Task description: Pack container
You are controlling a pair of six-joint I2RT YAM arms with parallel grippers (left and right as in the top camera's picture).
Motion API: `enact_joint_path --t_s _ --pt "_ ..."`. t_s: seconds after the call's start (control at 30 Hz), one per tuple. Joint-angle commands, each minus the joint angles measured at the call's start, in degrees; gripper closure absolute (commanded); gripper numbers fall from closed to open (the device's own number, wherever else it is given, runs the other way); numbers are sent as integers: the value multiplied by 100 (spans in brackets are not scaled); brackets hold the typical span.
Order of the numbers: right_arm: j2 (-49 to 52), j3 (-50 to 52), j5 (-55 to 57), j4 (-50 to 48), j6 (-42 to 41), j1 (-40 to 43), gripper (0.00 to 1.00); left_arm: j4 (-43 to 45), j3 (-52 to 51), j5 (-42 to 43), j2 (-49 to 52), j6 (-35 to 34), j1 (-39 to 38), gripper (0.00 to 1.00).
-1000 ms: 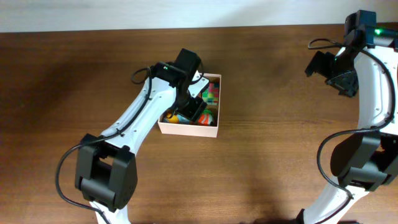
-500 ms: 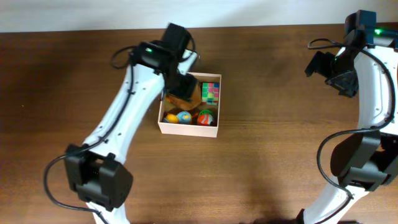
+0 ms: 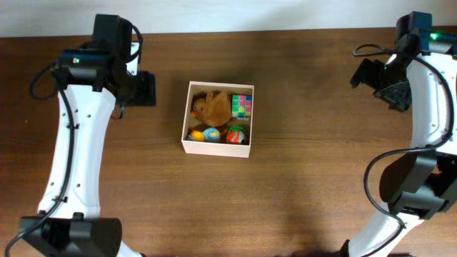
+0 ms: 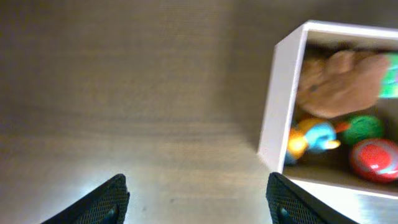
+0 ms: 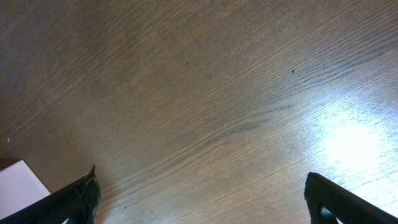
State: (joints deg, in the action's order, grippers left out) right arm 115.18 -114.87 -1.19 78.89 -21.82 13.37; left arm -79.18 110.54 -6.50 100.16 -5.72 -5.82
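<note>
The container sits near the middle of the surface, open top up; inside, a brown plush toy lies at 11 o'clock, a multicoloured cube at 1 o'clock, and three small bright toys line the 6 o'clock wall. The left fingers hang at the container's 9 o'clock, apart from it, spread and holding nothing; the right fingers hang well away at its 2 o'clock, spread wide over bare wood, also empty.
</note>
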Motion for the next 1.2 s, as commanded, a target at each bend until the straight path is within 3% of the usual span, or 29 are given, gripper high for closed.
enact_joint_path --t_s 0.0,0.33,0.47,0.63,0.9,1.17 --pt "-70 -85 33 -4 39 22 1 -168 -166 -345 -50 -273 -31 27" --pt "-70 -83 33 -4 39 22 1 -208 -227 -339 -1189 -570 -52 27" --pt "-70 -85 33 -4 39 22 1 -105 -763 -343 -1867 -715 -55 27" --pt "-70 -83 33 -4 39 22 1 645 -2310 -339 -2879 -1040 -55 27" --pt "-70 -83 33 -4 39 22 1 2647 -5274 133 -4419 -1829 -57 20" --pt "-70 -83 33 -4 39 22 1 4474 -7495 409 -5005 -2361 -55 13"
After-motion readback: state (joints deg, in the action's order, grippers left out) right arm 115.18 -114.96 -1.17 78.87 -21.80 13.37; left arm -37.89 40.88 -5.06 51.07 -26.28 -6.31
